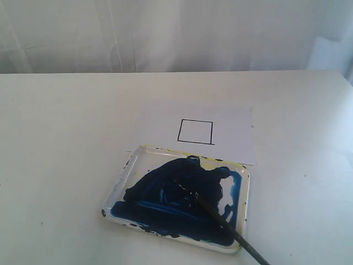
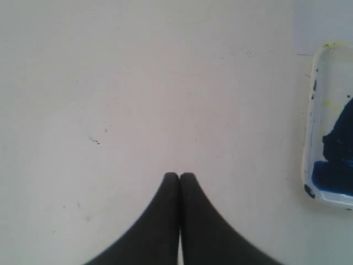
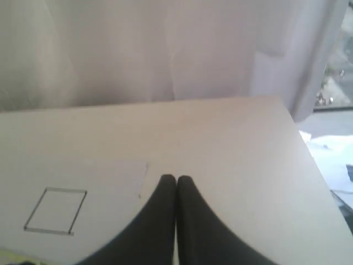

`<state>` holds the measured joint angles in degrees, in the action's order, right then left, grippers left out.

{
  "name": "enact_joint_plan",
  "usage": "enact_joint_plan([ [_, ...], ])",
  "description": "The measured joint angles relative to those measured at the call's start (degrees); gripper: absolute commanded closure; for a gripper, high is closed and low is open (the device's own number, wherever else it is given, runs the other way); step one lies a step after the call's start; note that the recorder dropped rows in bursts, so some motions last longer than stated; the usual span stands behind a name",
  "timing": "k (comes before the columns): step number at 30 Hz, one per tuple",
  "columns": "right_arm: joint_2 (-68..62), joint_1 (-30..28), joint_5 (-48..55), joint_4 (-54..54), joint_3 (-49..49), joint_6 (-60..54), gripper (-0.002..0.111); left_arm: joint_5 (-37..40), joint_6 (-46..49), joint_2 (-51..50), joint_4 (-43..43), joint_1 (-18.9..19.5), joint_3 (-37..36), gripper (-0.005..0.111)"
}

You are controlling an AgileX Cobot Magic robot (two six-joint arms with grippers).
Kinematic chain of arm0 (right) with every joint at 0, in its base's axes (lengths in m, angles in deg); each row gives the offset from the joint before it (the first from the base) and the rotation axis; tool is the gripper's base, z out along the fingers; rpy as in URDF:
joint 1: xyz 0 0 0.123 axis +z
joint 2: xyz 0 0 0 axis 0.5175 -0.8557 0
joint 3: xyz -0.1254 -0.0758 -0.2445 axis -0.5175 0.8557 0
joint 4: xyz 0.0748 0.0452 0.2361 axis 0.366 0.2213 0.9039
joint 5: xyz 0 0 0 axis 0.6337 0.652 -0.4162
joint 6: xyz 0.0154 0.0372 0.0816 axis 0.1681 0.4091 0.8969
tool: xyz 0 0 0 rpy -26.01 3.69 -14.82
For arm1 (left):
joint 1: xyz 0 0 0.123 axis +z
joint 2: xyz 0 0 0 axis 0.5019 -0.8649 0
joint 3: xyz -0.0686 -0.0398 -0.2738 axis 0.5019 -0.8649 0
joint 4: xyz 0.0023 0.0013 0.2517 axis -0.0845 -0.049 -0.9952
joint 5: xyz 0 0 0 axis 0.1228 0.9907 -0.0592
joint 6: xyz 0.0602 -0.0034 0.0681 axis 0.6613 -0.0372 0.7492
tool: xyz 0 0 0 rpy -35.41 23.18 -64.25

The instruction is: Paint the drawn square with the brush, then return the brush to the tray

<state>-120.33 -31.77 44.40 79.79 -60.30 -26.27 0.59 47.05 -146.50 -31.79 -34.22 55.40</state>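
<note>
The drawn square (image 1: 196, 132) is a thin black outline with a white inside, on a white paper sheet (image 1: 231, 132). In front of it lies the tray (image 1: 118, 185), smeared with dark blue paint. The brush (image 1: 226, 223) rests in the tray, bristles in the paint, its black handle sticking out over the front right corner. Neither gripper shows in the exterior view. My left gripper (image 2: 179, 175) is shut and empty above bare table, with the tray (image 2: 309, 110) off to one side. My right gripper (image 3: 176, 178) is shut and empty too, high above the table.
A white curtain (image 1: 165, 33) hangs behind the table's far edge. In the right wrist view the table's side edge (image 3: 314, 165) shows, with clutter beyond it. The paper sheet's corner (image 3: 144, 165) lies on the table, far below the right fingertips.
</note>
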Motion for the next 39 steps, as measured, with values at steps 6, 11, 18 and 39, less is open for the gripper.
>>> enact_joint_plan([
  [6,-3.8,0.0,9.5,0.0,-1.0,-2.3,0.108,2.5,4.8,-13.1,2.7,0.0,10.4,0.107],
  [11,-6.3,0.0,10.5,2.1,-1.0,-5.3,0.108,4.8,11.8,-22.6,6.1,0.0,18.8,0.107],
  [18,-10.5,0.0,13.3,14.8,-1.0,-21.4,0.108,5.7,14.9,-33.6,6.9,0.0,29.4,0.107],
  [39,-12.4,4.6,17.8,19.1,-1.0,-33.1,0.076,12.1,26.4,-47.8,14.7,0.0,42.6,0.107],
])
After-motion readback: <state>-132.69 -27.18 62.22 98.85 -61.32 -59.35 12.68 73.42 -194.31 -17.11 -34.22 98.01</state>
